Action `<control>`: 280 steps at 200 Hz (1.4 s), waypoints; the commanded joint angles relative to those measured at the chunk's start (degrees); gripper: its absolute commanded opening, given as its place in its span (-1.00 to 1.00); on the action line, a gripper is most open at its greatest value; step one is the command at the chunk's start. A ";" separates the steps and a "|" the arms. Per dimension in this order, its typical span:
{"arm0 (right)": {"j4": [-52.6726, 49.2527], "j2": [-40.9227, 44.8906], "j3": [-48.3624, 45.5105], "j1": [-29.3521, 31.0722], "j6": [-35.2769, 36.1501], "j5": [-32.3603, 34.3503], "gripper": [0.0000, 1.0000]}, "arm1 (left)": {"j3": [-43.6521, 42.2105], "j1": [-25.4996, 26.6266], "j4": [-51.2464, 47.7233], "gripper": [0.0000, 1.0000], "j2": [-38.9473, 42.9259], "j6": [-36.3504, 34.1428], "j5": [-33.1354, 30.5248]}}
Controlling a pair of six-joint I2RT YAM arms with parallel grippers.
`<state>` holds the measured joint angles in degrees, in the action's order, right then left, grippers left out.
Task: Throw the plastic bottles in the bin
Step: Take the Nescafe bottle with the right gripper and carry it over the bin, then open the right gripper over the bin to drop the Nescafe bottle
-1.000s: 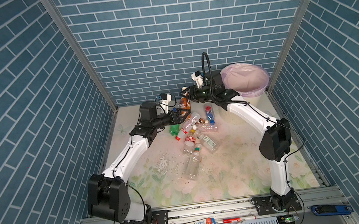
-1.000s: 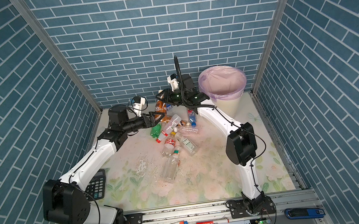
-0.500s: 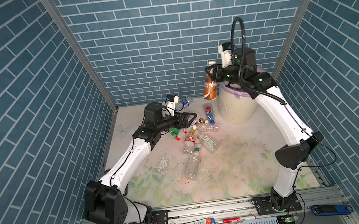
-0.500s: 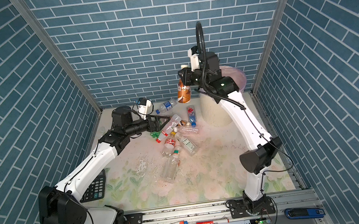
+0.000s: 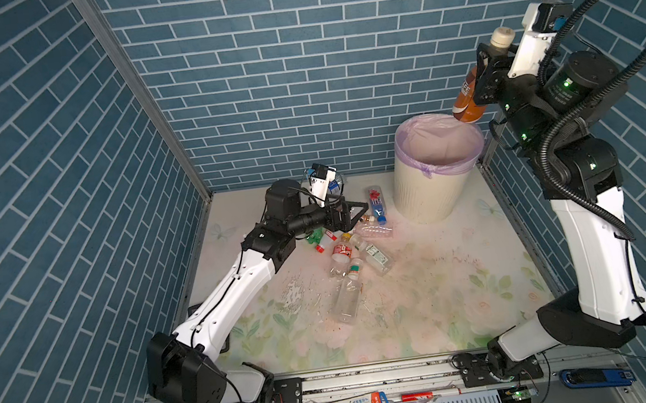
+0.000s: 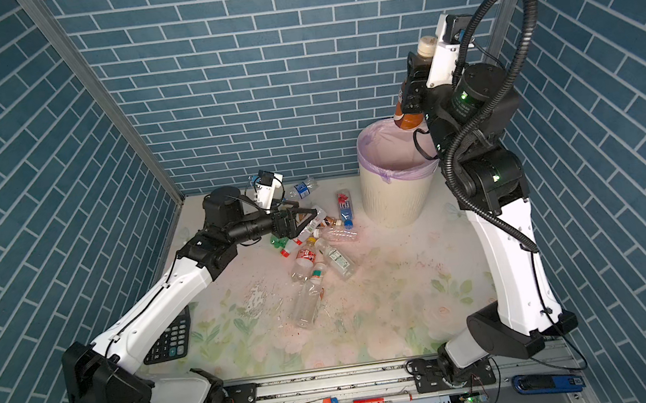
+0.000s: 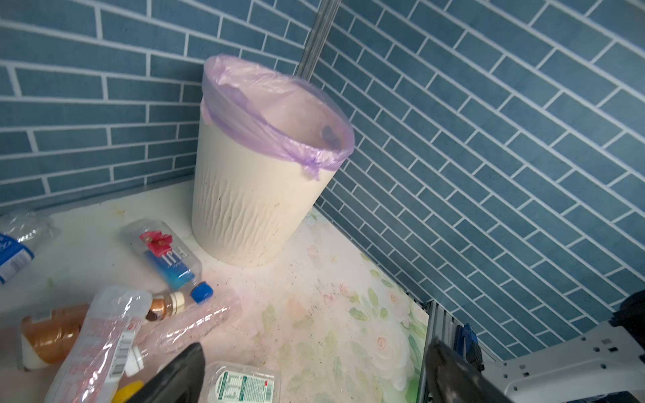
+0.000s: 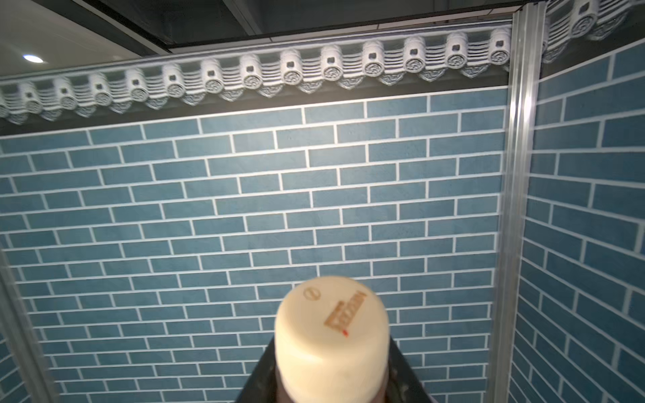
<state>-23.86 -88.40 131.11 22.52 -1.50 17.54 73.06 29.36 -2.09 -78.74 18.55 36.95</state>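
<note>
On the table [image 5: 427, 281], the bin [image 5: 425, 194] stands in the far right corner, and my right gripper [image 5: 484, 78], high above it, clasps a capped bottle [image 5: 466, 103] cap-up above the bin's far rim. My left gripper [image 5: 352, 211], jaws apart, hangs well above the table, left of the bin at the far end of the heap of bottles [image 5: 344, 254], the Fiji bottle [image 5: 376, 202] lying between it and the bin. The heap trails toward the table's middle, a lone bottle [image 5: 348, 300] nearest the front, and the calculator [image 6: 170, 338] lies front left, partly under my left arm [image 6: 158, 306].
</note>
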 commanded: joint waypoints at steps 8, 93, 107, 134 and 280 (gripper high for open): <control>-2.08 -9.26 -5.99 -3.51 1.35 1.30 -0.70 | 0.56 0.38 1.63 0.99 -0.46 -1.56 -0.57; -8.16 -12.07 -3.70 -4.77 -2.15 -0.64 0.99 | -2.22 0.37 0.07 0.99 1.82 -3.74 -2.76; -7.92 -11.26 -4.69 -4.66 -2.50 -0.90 0.99 | -2.41 0.41 0.03 0.99 1.86 -3.73 -3.04; -7.83 -10.18 -6.04 -4.37 -3.33 -1.93 0.99 | -2.67 0.42 -0.20 0.99 2.07 -3.87 -4.37; -8.07 -0.92 -25.09 8.36 -3.33 -4.31 0.98 | -5.22 0.36 -7.77 0.99 2.32 3.91 -28.54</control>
<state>-32.58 -92.84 111.24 29.61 -4.16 14.22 67.92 29.65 -5.13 -76.40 19.57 12.97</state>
